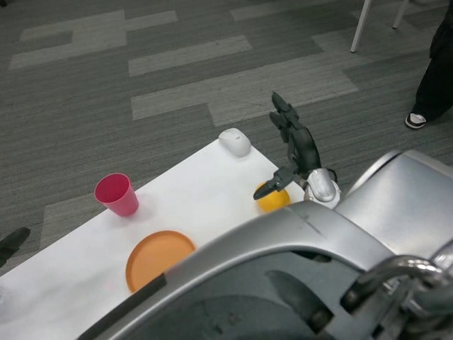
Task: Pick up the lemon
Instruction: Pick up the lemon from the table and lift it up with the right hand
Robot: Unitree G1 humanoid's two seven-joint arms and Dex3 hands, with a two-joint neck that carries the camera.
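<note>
The lemon [273, 200], yellow and round, lies on the white table [191, 191] near its right edge. My right hand [291, 145] hovers just above and behind it with fingers spread apart; its thumb reaches down to the lemon's left top side. It holds nothing that I can see. The silver right forearm [396, 191] hides the table below the lemon. My left hand is out of view except for dark fingertips at the left edge.
A pink cup [117, 194] stands at the left of the table. An orange plate [157, 258] lies in front of it. A white computer mouse [234, 142] sits at the far table end. A person's leg and shoe [423, 106] show at far right.
</note>
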